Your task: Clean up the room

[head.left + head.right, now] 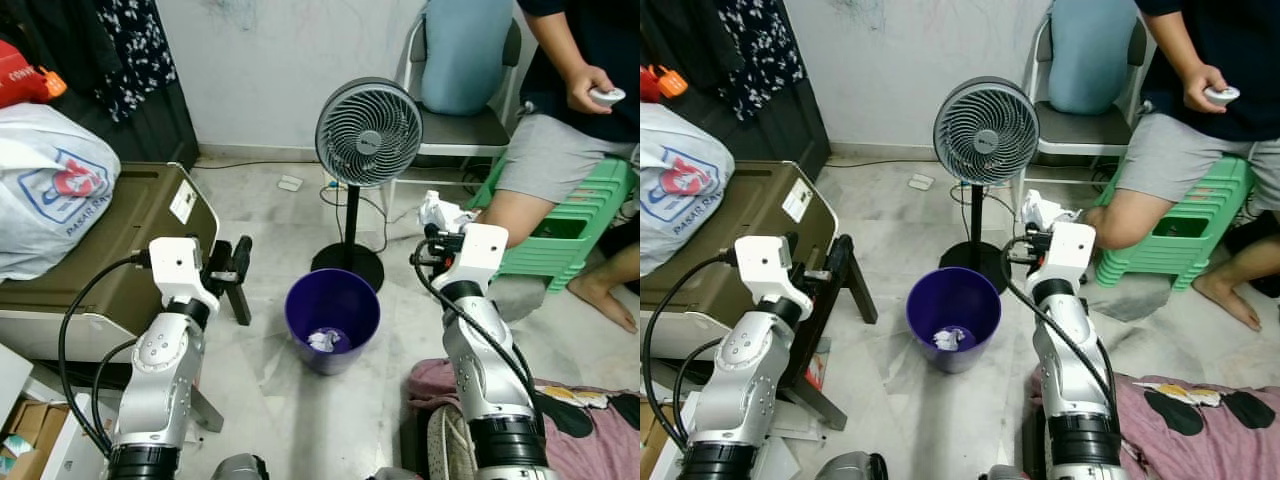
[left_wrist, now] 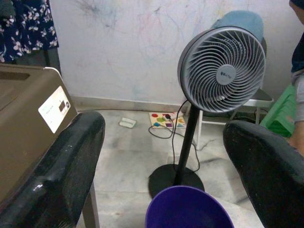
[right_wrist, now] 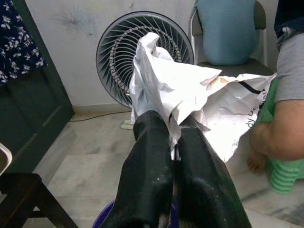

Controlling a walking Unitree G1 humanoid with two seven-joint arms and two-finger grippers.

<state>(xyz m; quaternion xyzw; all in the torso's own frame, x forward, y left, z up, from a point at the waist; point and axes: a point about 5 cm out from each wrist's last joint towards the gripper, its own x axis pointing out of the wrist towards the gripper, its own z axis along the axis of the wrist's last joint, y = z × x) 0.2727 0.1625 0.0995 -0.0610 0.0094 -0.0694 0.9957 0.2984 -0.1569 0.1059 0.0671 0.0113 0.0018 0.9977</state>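
A purple bin (image 1: 332,318) stands on the floor between my arms, with a small white paper wad (image 1: 324,340) inside. My right gripper (image 1: 430,232) is raised to the right of the bin, level with the fan pole, and is shut on a crumpled white paper (image 3: 190,95), which also pokes out above the gripper (image 1: 440,210). My left gripper (image 1: 232,270) is held left of the bin, beside the brown box, with its fingers (image 2: 61,175) wide open and nothing between them.
A grey standing fan (image 1: 368,135) stands just behind the bin. A brown box (image 1: 120,240) with a white plastic bag (image 1: 50,185) is on the left. A person (image 1: 570,130) sits on green stools (image 1: 570,225) at right, a chair (image 1: 460,110) behind. Pink cloth (image 1: 590,420) lies at bottom right.
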